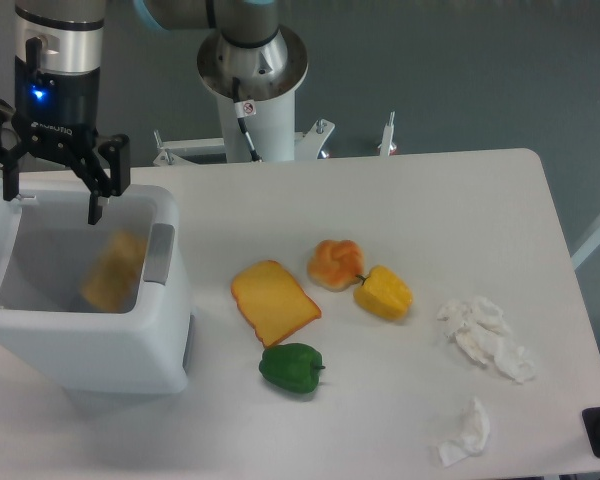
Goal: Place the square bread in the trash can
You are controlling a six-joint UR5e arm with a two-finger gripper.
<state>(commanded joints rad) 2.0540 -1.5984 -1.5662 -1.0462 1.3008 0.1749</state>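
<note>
Your gripper point(52, 205) hangs over the open trash can point(100, 345) at the far left, fingers spread and holding nothing. The square bread point(113, 272) sits directly below and slightly right of it, blurred, inside the bin and apparently dropping, tilted on end. You likely only need to lift straight up. Right of the bin lie the toast slice point(274, 301) and bun point(335, 263).

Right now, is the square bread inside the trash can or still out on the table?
Inside. The square bread shows as a blurred yellow chunk within the trash can, below the open gripper.
</note>
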